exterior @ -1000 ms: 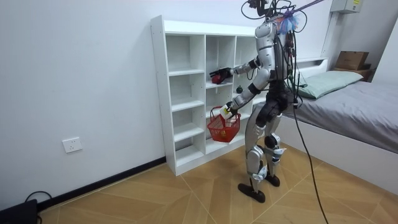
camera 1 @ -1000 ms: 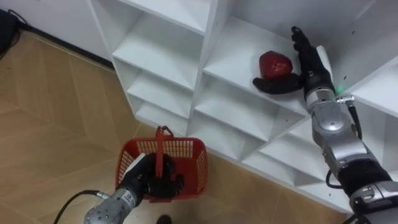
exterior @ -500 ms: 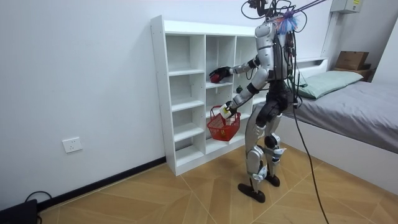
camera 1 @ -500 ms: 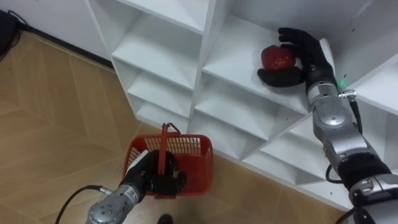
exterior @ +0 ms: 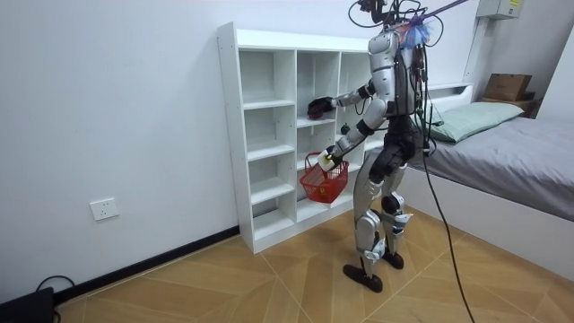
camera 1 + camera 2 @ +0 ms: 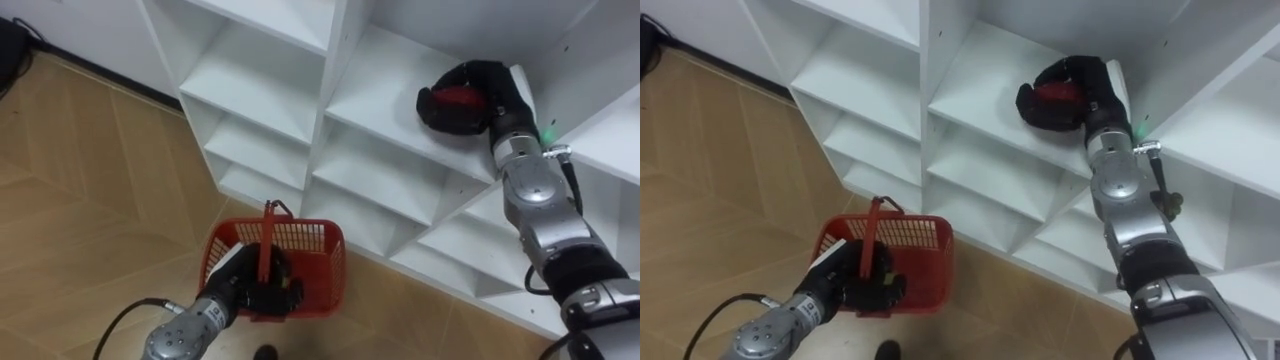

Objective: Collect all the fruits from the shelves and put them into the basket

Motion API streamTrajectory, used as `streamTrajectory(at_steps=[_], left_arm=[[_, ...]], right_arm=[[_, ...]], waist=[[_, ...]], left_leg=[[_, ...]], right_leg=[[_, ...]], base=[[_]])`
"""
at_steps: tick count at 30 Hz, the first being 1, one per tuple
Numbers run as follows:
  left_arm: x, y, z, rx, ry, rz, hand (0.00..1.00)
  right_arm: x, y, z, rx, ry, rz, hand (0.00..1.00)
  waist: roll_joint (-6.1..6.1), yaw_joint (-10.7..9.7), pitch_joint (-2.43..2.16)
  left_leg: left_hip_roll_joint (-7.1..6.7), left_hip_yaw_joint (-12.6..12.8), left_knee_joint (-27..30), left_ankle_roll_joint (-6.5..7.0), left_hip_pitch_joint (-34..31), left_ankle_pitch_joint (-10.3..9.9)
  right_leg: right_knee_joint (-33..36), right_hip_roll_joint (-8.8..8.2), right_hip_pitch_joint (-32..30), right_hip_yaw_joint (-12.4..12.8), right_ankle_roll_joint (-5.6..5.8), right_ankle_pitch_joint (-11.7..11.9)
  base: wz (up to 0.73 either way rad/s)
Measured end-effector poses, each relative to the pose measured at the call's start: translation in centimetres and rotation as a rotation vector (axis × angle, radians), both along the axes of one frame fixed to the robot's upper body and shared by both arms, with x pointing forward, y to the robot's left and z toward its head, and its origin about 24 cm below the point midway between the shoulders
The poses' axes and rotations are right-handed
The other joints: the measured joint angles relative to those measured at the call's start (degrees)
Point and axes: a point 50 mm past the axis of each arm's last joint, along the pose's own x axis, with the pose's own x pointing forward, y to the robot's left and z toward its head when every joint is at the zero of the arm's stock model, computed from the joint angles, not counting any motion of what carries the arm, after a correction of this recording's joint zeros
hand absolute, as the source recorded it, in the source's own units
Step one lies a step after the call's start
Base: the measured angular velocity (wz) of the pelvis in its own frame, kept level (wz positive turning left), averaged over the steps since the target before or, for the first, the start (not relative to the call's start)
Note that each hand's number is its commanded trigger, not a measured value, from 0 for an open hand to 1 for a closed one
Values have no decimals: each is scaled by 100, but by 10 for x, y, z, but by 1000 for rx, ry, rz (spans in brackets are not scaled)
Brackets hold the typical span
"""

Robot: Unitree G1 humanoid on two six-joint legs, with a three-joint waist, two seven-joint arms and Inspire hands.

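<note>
A red fruit [image 6: 458, 98] [image 6: 1055, 93] lies on a shelf of the white closet [image 6: 300, 110], in an upper compartment. My right hand [image 6: 478, 90] [image 6: 1080, 85] is shut on it, black fingers curled over its top and thumb under it. Lower down, my left hand [image 6: 240, 290] [image 6: 845, 283] is shut on the upright handle of a red plastic basket [image 6: 310, 265] [image 6: 920, 250], which hangs in front of the lower shelves. In the room view I stand upright facing the closet [image 5: 269, 135], right hand [image 5: 317, 108] in the shelf and the basket [image 5: 323, 182] at hip height.
Most of the closet's other compartments are bare white shelves. Wooden floor [image 6: 80, 200] spreads to the left below the basket. A bed [image 5: 511, 152] stands behind me at the room view's right, and a wall socket [image 5: 104, 209] sits low on the wall.
My right hand's fingers went from straight beside the fruit to curled round it. The basket shifted slightly to the right.
</note>
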Motion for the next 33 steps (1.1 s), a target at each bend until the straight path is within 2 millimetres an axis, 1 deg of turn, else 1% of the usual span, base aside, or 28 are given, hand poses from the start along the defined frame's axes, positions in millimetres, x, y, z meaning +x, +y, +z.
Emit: streamTrajectory(at_steps=[6, 12, 15, 18, 22, 23, 24, 26, 30, 33], left_arm=[[0, 0, 0, 2, 8, 0, 100], [6, 1, 1, 10, 2, 2, 100], [7, 0, 1, 5, 0, 12, 100], [6, -1, -1, 2, 9, 16, 100], [6, -8, -2, -18, 9, 20, 100], [6, -9, -1, -22, 7, 21, 100], [7, -11, -1, -28, 2, 25, 100], [10, -11, 2, -28, -19, 26, 100], [12, -12, 4, -29, -46, 33, 100], [13, -15, 5, -37, -50, 35, 100]], right_arm=[[0, 0, 0, 1, 0, 2, 100], [1, 2, 2, 2, -7, 15, 100], [0, 4, 5, 5, -15, 27, 100], [-2, 8, 6, 7, -26, 47, 100], [-5, 11, 9, 14, -53, 60, 100], [-5, 11, 9, 16, -54, 62, 100], [-7, 12, 9, 19, -59, 69, 100], [-11, 19, 9, 18, -73, 102, 100], [-20, 30, 4, 51, -74, 145, 100], [-28, 36, 4, 61, -83, 194, 100]], waist=[[4, -9, 2], [6, -18, 2], [13, -26, -3], [53, -9, -18], [144, -23, -65], [150, -19, -68], [152, -6, -69], [152, 6, -70], [169, -74, -76], [245, -140, -82]], left_leg=[[4, 0, 16, 0, -9, 0], [6, 3, 11, 0, -13, -1], [10, 46, 15, 0, -1, 0], [22, 115, 4, 0, 6, 0], [29, 176, 1, 3, -35, 2], [35, 208, -2, 3, -27, 2], [54, 295, -10, 3, -17, 2], [73, 394, -5, 4, -19, 2], [90, 429, 14, 3, -21, 2], [100, 442, 31, 3, -40, 1]], right_leg=[[0, 3, -1, -2, 0, 0], [-1, 4, -8, -4, 0, 0], [-3, 2, -21, 20, 0, 1], [-2, 2, -43, 62, 0, 1], [33, -2, -125, 119, 1, 1], [38, -2, -131, 141, 1, 0], [82, -7, -171, 180, 1, 0], [102, -8, -217, 298, 1, 0], [99, -12, -221, 313, 0, 1], [126, -2, -243, 308, -2, 2]], base=[[0], [0], [-4], [-8], [-5], [-12], [-18], [-21], [-4], [-1]])
